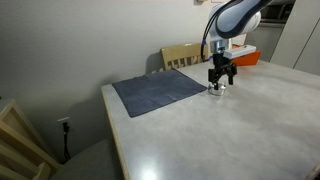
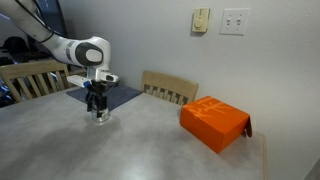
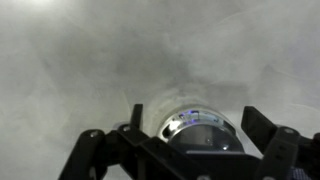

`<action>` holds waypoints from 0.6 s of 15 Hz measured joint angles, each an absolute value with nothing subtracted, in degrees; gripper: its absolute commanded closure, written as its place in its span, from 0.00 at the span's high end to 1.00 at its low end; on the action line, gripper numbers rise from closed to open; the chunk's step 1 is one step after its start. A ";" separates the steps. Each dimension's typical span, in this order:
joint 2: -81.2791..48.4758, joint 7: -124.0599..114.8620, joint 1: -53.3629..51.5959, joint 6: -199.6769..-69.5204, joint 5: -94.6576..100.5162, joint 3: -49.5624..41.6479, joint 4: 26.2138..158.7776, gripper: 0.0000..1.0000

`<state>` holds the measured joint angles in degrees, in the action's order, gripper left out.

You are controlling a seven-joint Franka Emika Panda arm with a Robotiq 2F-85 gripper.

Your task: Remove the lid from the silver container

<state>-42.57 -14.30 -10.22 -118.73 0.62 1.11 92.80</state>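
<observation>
While spread wide and holding nothing, straddles lid with tool from straight above; probably needs only to descend.

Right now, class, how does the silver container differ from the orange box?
The silver container is round and shiny; the orange box is rectangular. The container is far smaller than the box. The container sits under the open gripper; the box stands well apart. Both rest on the table.

Left of centre, a tin sits on the table; a mat lies just behind it, a box at right.
</observation>
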 measured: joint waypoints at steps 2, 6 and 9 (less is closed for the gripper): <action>-43.46 -14.31 -10.39 -118.29 0.95 1.11 91.58 1.00; -44.32 -14.50 -11.38 -118.26 2.67 1.08 89.94 1.00; -44.33 -14.84 -11.82 -118.27 3.57 1.03 89.37 1.00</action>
